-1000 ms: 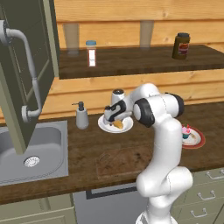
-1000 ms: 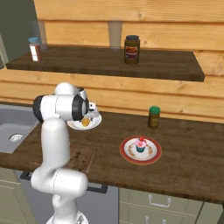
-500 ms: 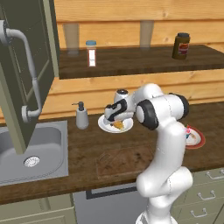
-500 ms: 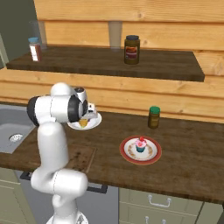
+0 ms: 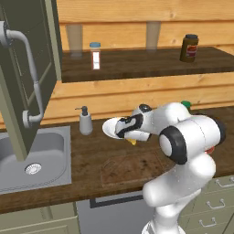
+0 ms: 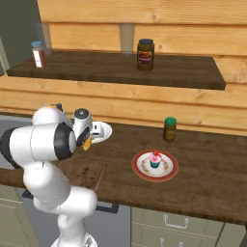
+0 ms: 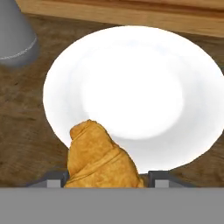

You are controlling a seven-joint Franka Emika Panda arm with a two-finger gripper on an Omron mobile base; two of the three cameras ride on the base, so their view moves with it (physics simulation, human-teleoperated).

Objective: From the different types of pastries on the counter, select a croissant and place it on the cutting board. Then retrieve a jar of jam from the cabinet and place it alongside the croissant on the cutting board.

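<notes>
Hand view shows the croissant (image 7: 99,158), a golden, ridged, flaky roll, pinched between the two dark fingertips of the gripper (image 7: 105,178), whose jaws have closed snugly on it since a second ago, when they stood wider. The pastry hangs over the near rim of the white plate (image 7: 131,57), a smooth, glossy round dish whose middle is bare. From the left base view the croissant (image 5: 131,141) peeks out as a small orange tip beneath the hand, just in front of the plate (image 5: 109,128), and the arm has swung further forward and lower over the counter than before. Beside the plate stands a grey soap dispenser (image 5: 85,122) with a tapering body and pump top. On the dark, grained wooden counter (image 6: 207,169) just before the robot lies the cutting board (image 5: 132,164), a flat rectangle of nearly the same brown. Farther right sits a red-rimmed plate with a cupcake (image 6: 155,159), and a green-lidded jar (image 6: 169,129) near the wall. On the wooden shelf above stands a dark jam jar (image 6: 145,55).
</notes>
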